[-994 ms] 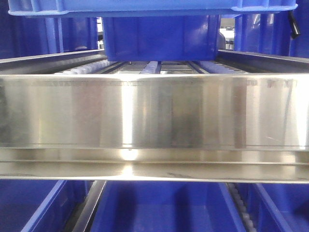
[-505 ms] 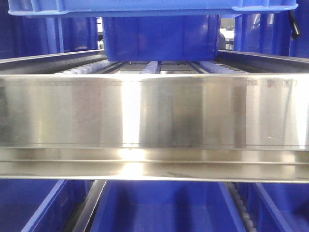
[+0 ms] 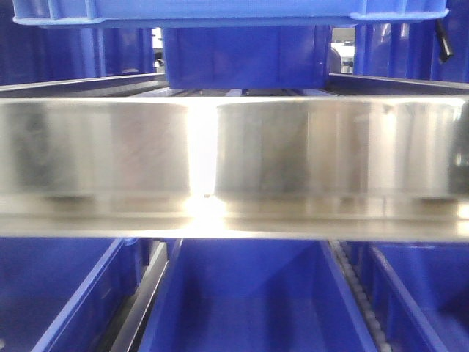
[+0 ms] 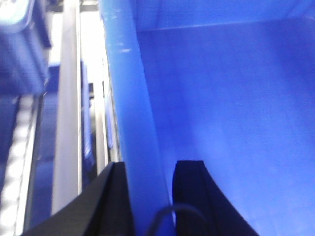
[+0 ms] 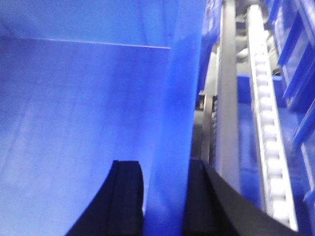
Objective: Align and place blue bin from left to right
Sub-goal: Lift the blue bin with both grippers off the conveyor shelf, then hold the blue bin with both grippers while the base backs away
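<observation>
The blue bin [image 3: 227, 11] spans almost the full width at the top of the front view, only its ribbed rim showing, above the steel rack beam [image 3: 234, 147]. In the left wrist view my left gripper [image 4: 151, 169] is shut on the bin's left wall [image 4: 130, 98], one black finger outside and one inside. In the right wrist view my right gripper [image 5: 165, 169] is shut on the bin's right wall [image 5: 179, 88] in the same way. The bin's smooth inner floor [image 4: 236, 98] fills much of both wrist views. Neither gripper shows in the front view.
A smaller blue bin [image 3: 245, 55] sits behind on the roller shelf. Deeper-blue open bins [image 3: 249, 301] lie on the lower level under the beam. Steel rails [image 4: 66, 98] and white roller tracks [image 5: 266, 123] run beside the held bin.
In the front view the steel beam and the lower bins have shifted upward in the frame, and the rollers behind are now nearly hidden. The held bin's rim stays at the top.
</observation>
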